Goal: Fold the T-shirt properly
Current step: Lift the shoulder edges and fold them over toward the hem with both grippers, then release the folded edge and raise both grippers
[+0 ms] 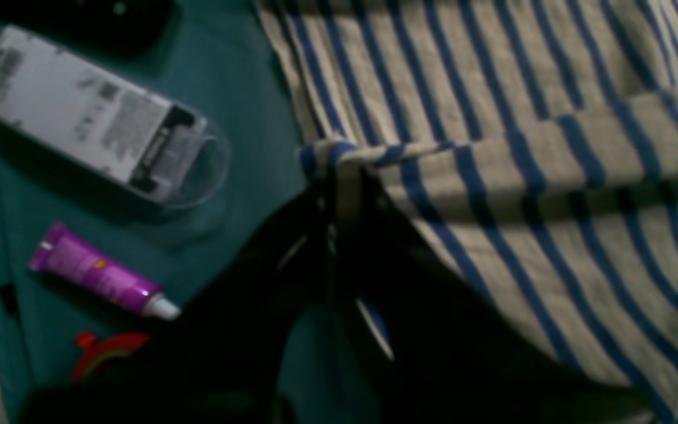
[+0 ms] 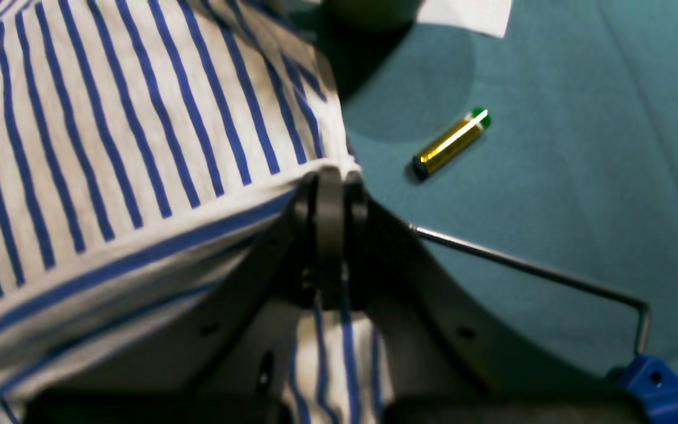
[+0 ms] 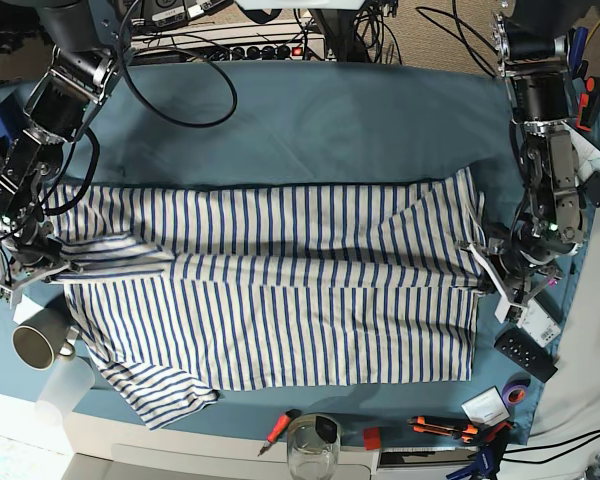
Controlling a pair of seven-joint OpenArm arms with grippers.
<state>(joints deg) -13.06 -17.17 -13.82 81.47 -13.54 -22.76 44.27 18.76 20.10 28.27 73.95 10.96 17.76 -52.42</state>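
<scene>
T-shirt (image 3: 270,300) lies spread across the teal worktop (image 3: 330,125), a fold along its middle, with the left hand (image 3: 487,272) and right hand (image 3: 52,262) each clamped on an end of that fold. An empty mug (image 3: 37,343) and a clear glass jar (image 3: 312,447) stand by the front edge, among scattered tools.

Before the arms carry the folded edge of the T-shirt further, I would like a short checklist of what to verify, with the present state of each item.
1. Left gripper shut on the T-shirt edge: ok, striped cloth is pinched between its jaws.
2. Right gripper shut on the shirt: ok, cloth is bunched at its tips.
3. Both grips at about the same height across the shirt in the base view: ok.
4. Battery apart from the cloth: ok.
5. Purple tube and clear package apart from the shirt: ok.
6. Mug beside the lower sleeve: cannot tell whether they touch.
</scene>
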